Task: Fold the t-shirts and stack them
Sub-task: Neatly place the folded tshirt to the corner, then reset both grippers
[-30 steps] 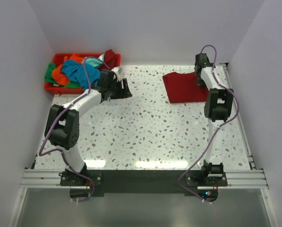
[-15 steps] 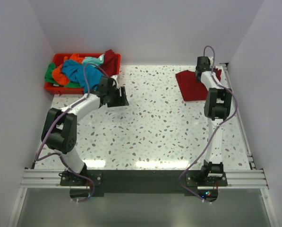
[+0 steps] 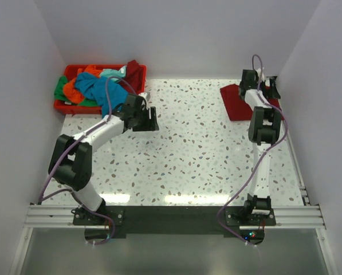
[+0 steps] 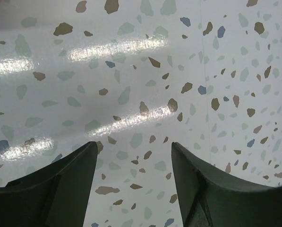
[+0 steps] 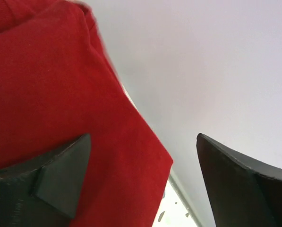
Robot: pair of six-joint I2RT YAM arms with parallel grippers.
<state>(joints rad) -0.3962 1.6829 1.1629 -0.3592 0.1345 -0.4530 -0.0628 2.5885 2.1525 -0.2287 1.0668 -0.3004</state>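
Note:
A folded dark red t-shirt (image 3: 234, 103) lies at the back right corner of the table. My right gripper (image 3: 263, 86) hovers over its far edge, jaws spread wide; in the right wrist view the red t-shirt (image 5: 46, 85) fills the left side under the right gripper (image 5: 143, 137), gripped by neither finger. More t-shirts are heaped in the red bin (image 3: 65, 106) at the back left: teal blue (image 3: 93, 86), orange (image 3: 73, 90), green (image 3: 60, 89). My left gripper (image 3: 149, 119) is open above bare tabletop right of the bin; the left gripper (image 4: 133, 146) holds nothing.
White walls close in the table at the back and on both sides; the right wall (image 5: 216, 71) stands close beside my right gripper. A metal rail (image 3: 285, 114) runs along the table's right edge. The speckled tabletop (image 3: 188, 149) spreads between the arms.
The right gripper dragged the red t-shirt to the back right corner, then opened and let it go. The left gripper shifted slightly right and nearer, still open.

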